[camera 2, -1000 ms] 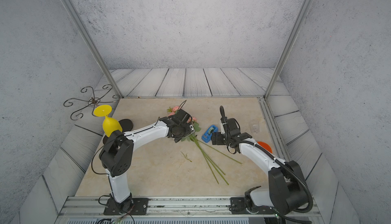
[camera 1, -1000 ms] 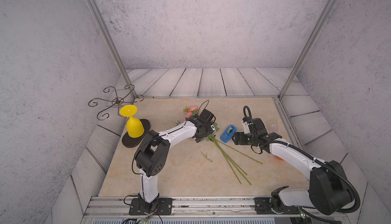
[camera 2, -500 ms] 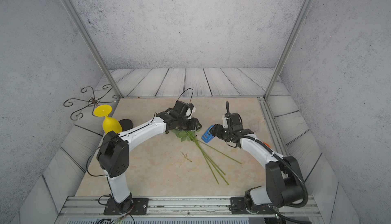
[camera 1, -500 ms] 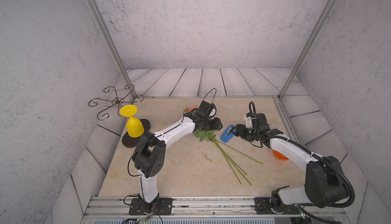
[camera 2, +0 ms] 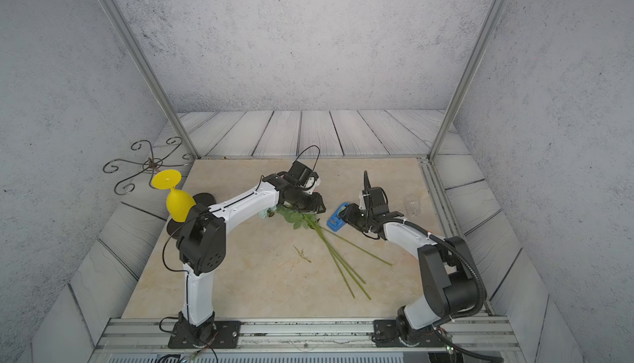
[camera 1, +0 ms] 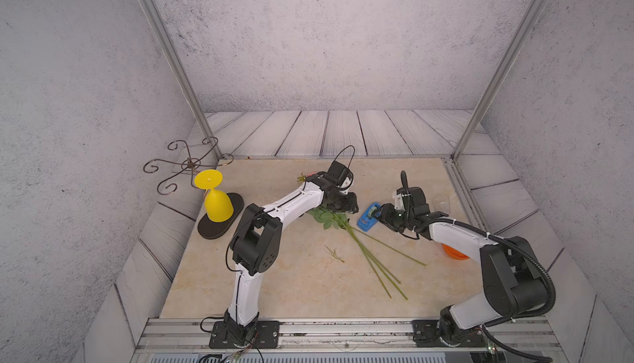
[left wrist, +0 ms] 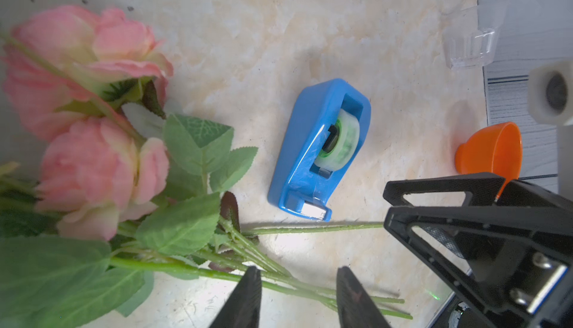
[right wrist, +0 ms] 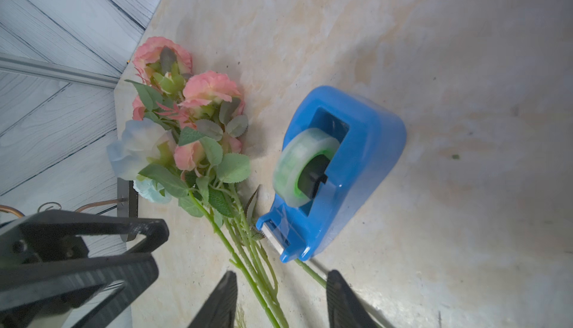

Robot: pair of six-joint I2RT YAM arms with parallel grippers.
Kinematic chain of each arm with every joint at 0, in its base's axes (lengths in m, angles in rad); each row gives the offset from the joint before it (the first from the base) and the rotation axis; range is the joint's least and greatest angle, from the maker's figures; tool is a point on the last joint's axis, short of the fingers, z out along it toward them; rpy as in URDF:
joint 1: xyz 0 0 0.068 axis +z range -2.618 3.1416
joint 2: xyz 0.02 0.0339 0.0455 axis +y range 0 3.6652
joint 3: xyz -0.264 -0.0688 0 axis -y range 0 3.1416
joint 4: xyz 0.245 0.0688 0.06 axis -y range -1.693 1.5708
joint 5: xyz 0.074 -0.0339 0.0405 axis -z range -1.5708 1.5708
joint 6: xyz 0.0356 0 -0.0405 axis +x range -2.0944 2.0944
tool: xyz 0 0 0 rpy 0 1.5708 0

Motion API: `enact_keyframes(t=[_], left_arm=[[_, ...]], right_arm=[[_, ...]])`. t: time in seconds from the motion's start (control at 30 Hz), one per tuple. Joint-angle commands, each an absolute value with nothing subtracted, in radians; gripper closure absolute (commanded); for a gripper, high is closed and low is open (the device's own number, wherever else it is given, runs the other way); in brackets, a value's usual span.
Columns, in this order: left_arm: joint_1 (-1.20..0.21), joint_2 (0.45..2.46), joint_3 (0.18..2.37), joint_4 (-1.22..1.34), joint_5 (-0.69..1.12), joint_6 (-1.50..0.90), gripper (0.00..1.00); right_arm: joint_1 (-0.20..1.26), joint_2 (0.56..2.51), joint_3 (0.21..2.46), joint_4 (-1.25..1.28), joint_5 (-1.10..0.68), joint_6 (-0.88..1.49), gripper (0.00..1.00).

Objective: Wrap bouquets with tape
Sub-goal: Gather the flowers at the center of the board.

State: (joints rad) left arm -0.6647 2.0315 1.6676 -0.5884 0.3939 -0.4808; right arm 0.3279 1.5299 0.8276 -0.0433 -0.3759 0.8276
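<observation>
The left gripper (left wrist: 297, 292) hangs low over the table (camera 1: 291, 286) with its jaws about half apart and nothing pinched between them. The stems (left wrist: 186, 268) of the bouquets (left wrist: 93, 168) cross the gap just below the leaves. The step in hand looks to be gathering those stems, so the gripper should sink until both fingers flank the whole bundle. It should then close squarely across the bundle near the leaves, where the stems lie tightest, not farther down where they fan out and one could slip free. To the right of the blooms stands the blue dispenser (right wrist: 356, 171) with the tape (right wrist: 297, 162) upright in it. Its cutter end points at the stems and nearly touches them, and one stem seems to run under that end. Farthest right, the right gripper (right wrist: 279, 298) is likewise part open and empty. It hangs above the table at the right side of the dispenser, with the roll just ahead of its fingertips, so it should avoid nudging the dispenser as it closes
</observation>
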Motion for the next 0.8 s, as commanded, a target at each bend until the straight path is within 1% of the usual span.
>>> enact_keyframes(t=[0.0, 0.13, 0.23, 0.33, 0.4, 0.53, 0.67, 0.77], left_arm=[[-0.666, 2.001, 1.643, -0.588, 0.393, -0.531, 0.55], [-0.67, 1.986, 1.639, -0.624, 0.348, -0.561, 0.54], [-0.659, 1.92, 1.569, -0.616, 0.312, -0.624, 0.54], [-0.641, 1.823, 1.444, -0.54, 0.291, -0.668, 0.44], [-0.626, 1.79, 1.386, -0.509, 0.318, -0.701, 0.42], [-0.631, 1.774, 1.365, -0.502, 0.338, -0.717, 0.4], [-0.636, 1.78, 1.276, -0.384, 0.393, -0.873, 0.3], [-0.652, 1.794, 1.209, -0.329, 0.387, -1.012, 0.24]], right_arm=[[0.335, 1.557, 0.841, -0.038, -0.374, 0.848, 0.53], [0.332, 1.512, 0.859, -0.2, -0.298, 0.714, 0.53], [0.328, 1.436, 0.823, -0.291, -0.24, 0.581, 0.52], [0.327, 1.385, 0.779, -0.366, -0.22, 0.471, 0.47], [0.334, 1.375, 0.746, -0.359, -0.243, 0.396, 0.44], [0.359, 1.432, 0.759, -0.363, -0.248, 0.282, 0.42], [0.37, 1.51, 0.786, -0.334, -0.282, 0.255, 0.42], [0.383, 1.554, 0.807, -0.327, -0.289, 0.265, 0.42]])
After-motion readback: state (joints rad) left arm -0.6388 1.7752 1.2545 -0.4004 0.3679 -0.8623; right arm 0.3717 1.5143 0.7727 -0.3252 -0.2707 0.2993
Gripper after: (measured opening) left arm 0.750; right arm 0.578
